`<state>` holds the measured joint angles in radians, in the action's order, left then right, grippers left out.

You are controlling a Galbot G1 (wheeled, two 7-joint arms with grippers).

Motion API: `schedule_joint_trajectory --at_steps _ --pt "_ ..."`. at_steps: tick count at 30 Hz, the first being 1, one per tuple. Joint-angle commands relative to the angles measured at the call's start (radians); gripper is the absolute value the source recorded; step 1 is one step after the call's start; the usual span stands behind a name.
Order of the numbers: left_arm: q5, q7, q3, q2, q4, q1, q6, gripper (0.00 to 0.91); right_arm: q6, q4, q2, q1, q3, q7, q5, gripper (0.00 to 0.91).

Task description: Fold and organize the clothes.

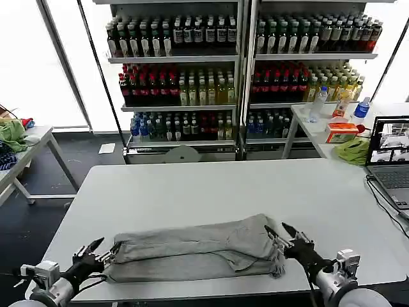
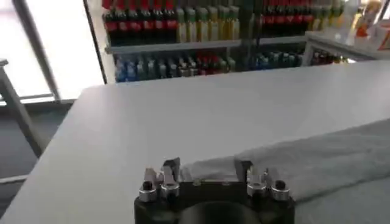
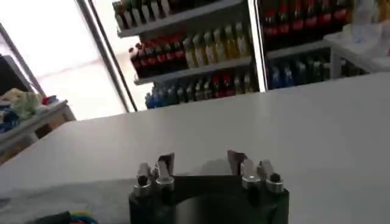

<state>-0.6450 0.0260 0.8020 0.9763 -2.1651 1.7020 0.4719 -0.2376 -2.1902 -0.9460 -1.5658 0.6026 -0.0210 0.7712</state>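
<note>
A light grey shirt point(image 1: 198, 249) lies folded into a long band across the front of the white table point(image 1: 211, 185). My left gripper point(image 1: 101, 249) is at the band's left end, open, with the cloth edge point(image 2: 317, 159) lying just ahead of and between its fingers point(image 2: 172, 168). At the right end of the band my right gripper point(image 1: 280, 231) is open too. In the right wrist view its fingertips point(image 3: 236, 161) stand apart over bare table, and the grey cloth point(image 3: 36, 201) behind a bit of coloured wiring lies to one side.
Drink shelves point(image 1: 243, 77) stand behind the table. A side table at right carries a laptop point(image 1: 391, 153), a green cloth heap point(image 1: 353, 151), an orange box point(image 1: 341, 132) and bottles. Another table at left point(image 1: 35, 137) holds more green cloth point(image 1: 11, 133).
</note>
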Motion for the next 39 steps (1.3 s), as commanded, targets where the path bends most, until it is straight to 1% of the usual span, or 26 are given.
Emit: schedule_joint_trajectory --at_steps 1,3,4,6,8,10,12,15,20,22,23,24,25,26,28,29,33,39 --pt "-0.025 -0.079 0.004 0.133 -0.006 0.028 -0.182 0.907 0.404 0.076 -0.005 -0.033 0.026 0.072 -0.183 0.907" --pt "0.022 -0.106 -0.041 0.175 0.008 0.033 -0.24 0.907 0.435 0.096 -0.005 -0.052 0.03 0.087 -0.203 0.907" --pt "0.064 -0.112 -0.065 0.197 0.019 0.038 -0.273 0.907 0.439 0.096 -0.005 -0.057 0.031 0.09 -0.203 0.907" --pt "0.162 -0.119 -0.104 0.231 0.046 0.041 -0.308 0.907 0.451 0.111 -0.003 -0.075 0.036 0.091 -0.206 0.907" --pt "0.216 -0.118 -0.136 0.259 0.072 0.039 -0.34 0.907 0.45 0.116 0.001 -0.087 0.039 0.087 -0.194 0.907" --pt "0.217 -0.111 -0.164 0.278 0.085 0.043 -0.332 0.907 0.437 0.12 0.007 -0.092 0.041 0.082 -0.156 0.907" --pt "0.218 -0.112 -0.187 0.299 0.106 0.034 -0.333 0.907 0.43 0.127 0.008 -0.089 0.041 0.073 -0.138 0.907" --pt "0.212 -0.12 -0.206 0.302 0.112 0.022 -0.333 0.907 0.424 0.136 0.004 -0.082 0.036 0.053 -0.135 0.907" --pt "0.212 -0.122 -0.218 0.291 0.142 0.005 -0.319 0.907 0.418 0.139 0.008 -0.083 0.037 0.042 -0.119 0.907" --pt "0.208 -0.112 -0.219 0.29 0.158 -0.005 -0.307 0.826 0.413 0.134 0.01 -0.083 0.038 0.042 -0.111 0.907" --pt "0.206 -0.097 -0.218 0.288 0.161 -0.008 -0.301 0.695 0.409 0.128 0.011 -0.084 0.04 0.039 -0.109 0.907" --pt "0.202 -0.085 -0.218 0.286 0.169 -0.009 -0.298 0.615 0.407 0.125 0.012 -0.085 0.041 0.039 -0.108 0.907" --pt "0.197 -0.075 -0.216 0.282 0.174 -0.011 -0.294 0.474 0.406 0.12 0.015 -0.087 0.043 0.039 -0.103 0.907" --pt "0.194 -0.071 -0.215 0.279 0.179 -0.012 -0.293 0.171 0.402 0.114 0.017 -0.089 0.044 0.038 -0.1 0.907" --pt "0.19 -0.066 -0.214 0.275 0.189 -0.012 -0.289 0.02 0.398 0.105 0.018 -0.092 0.049 0.037 -0.098 0.907" --pt "0.19 -0.061 -0.213 0.274 0.19 -0.009 -0.292 0.0 0.397 0.101 0.019 -0.094 0.05 0.036 -0.098 0.907" --pt "0.176 -0.062 -0.218 0.278 0.182 0.0 -0.288 0.0 0.388 0.093 0.019 -0.093 0.049 0.028 -0.096 0.907" --pt "0.166 -0.06 -0.212 0.279 0.193 0.0 -0.311 0.0 0.382 0.079 0.018 -0.094 0.048 0.027 -0.093 0.907"
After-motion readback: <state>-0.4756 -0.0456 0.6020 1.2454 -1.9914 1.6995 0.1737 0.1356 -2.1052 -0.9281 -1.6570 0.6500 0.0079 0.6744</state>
